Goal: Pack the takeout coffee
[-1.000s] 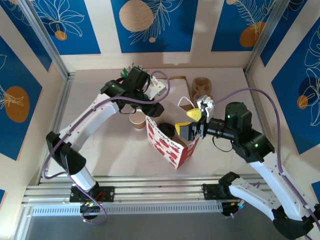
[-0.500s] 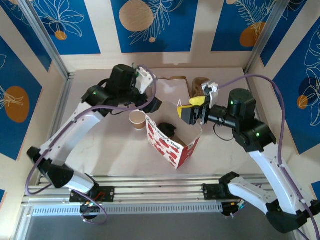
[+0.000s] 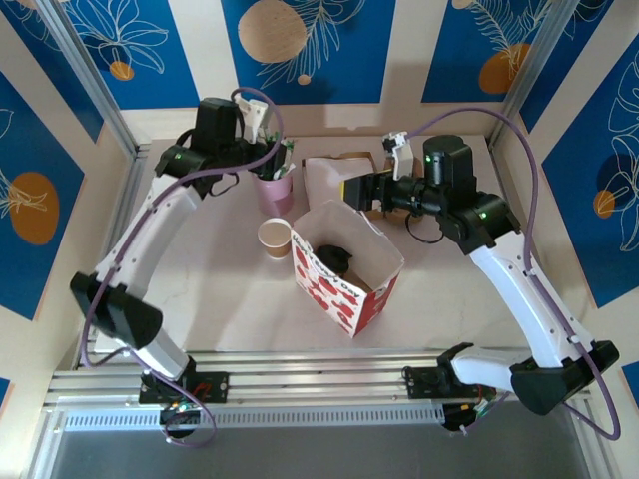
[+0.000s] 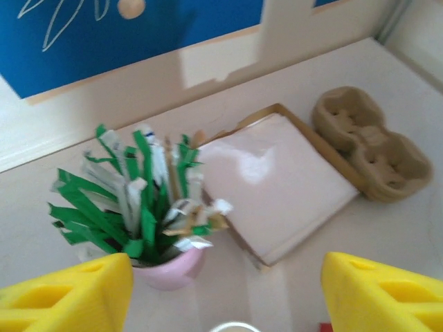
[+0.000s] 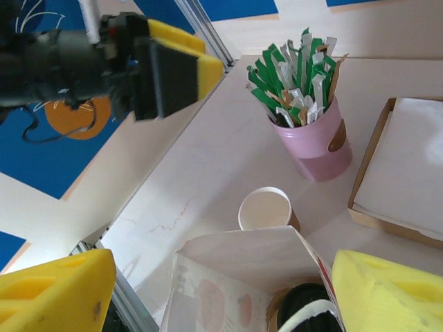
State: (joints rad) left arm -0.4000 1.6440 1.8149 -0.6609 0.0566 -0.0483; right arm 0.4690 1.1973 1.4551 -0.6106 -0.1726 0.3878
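Small kraft-brown paper cup with white rolled rim (image 3: 274, 238) was seen upright and uncovered on the pale table (image 3: 230, 299). It was outside the red-and-white printed paper bag (image 3: 344, 294), just beside the bag's left corner. It was located between the bag and the pink cup of green-and-white sticks (image 4: 168, 268), with neither gripper touching it.

A flat round black lid (image 3: 332, 259) was seen inside the open bag, on what looked like a second brown cup.

Left gripper (image 4: 227, 277) was held above the pink cup, jaws spread wide, nothing gripped. Right gripper (image 5: 223, 266) was held high behind the bag, angled down toward its open mouth. Its jaws were also spread, nothing between them.

Flat brown tray of white napkins (image 4: 273, 183) was seen just right of the pink cup. Brown moulded-pulp cup carrier (image 4: 370, 145) was seen just beside the tray's right edge.
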